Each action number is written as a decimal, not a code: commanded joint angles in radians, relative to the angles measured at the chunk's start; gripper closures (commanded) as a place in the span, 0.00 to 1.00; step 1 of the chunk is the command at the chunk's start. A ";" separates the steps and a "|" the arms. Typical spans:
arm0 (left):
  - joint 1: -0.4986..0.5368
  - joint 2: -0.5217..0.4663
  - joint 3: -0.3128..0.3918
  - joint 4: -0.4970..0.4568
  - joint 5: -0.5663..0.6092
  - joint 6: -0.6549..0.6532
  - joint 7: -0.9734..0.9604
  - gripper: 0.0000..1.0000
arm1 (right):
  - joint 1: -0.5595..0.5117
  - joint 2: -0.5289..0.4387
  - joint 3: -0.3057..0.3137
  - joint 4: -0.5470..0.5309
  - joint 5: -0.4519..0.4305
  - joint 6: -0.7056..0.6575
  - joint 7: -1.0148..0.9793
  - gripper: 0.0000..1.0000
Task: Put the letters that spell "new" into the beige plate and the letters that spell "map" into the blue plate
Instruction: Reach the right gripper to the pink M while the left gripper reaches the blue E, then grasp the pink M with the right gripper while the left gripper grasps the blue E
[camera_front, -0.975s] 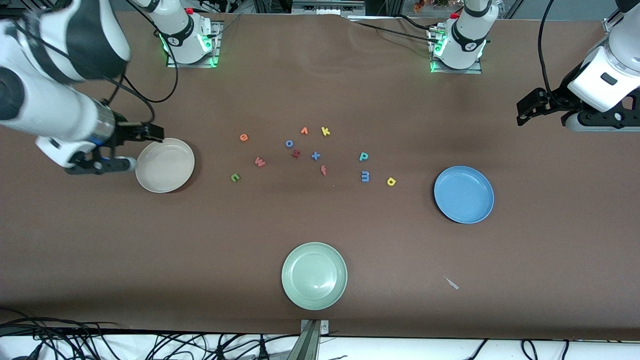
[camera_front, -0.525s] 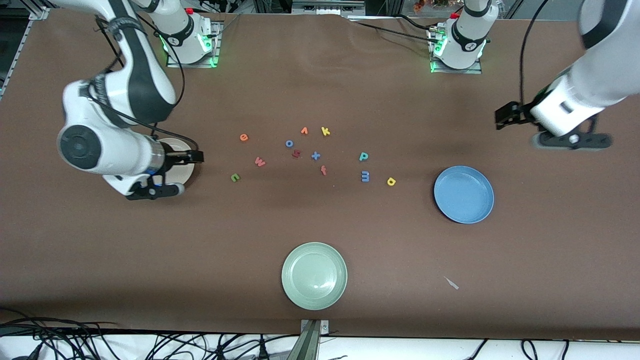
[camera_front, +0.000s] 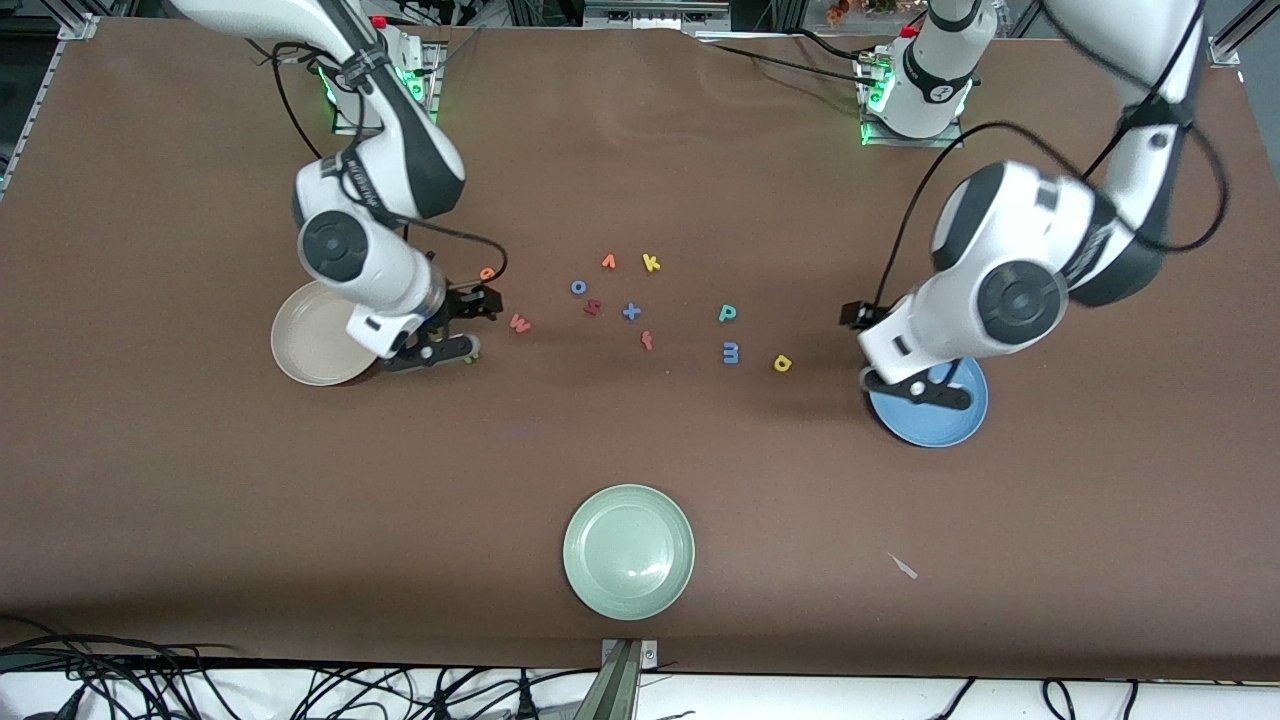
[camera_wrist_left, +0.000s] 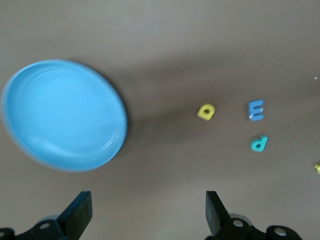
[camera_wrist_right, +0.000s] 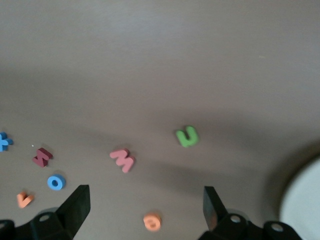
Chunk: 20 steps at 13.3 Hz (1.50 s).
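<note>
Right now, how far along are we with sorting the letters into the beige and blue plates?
Nothing is done: the beige plate and blue plate hold no letters. In hand: the right gripper, open and empty, hangs over the green n, beside the pink w and orange e; the left gripper, open, hangs at the blue plate's edge. Left: all twelve, including the yellow a, blue m and teal p.

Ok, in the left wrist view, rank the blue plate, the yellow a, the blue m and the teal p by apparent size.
1. blue plate, by far the largest.
2. yellow a, blue m and teal p: all tiny and look about alike, so I would not rank them against each other.
</note>
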 joint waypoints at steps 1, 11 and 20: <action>-0.067 0.117 -0.001 0.076 0.014 0.097 -0.017 0.00 | -0.006 -0.026 0.044 -0.133 -0.122 0.160 -0.007 0.00; -0.229 0.232 -0.001 -0.053 0.083 0.426 -0.443 0.01 | 0.044 0.181 0.044 -0.030 -0.285 0.253 -0.096 0.05; -0.263 0.246 -0.005 -0.108 0.084 0.475 -0.445 0.18 | 0.044 0.221 0.044 -0.010 -0.319 0.242 -0.182 0.52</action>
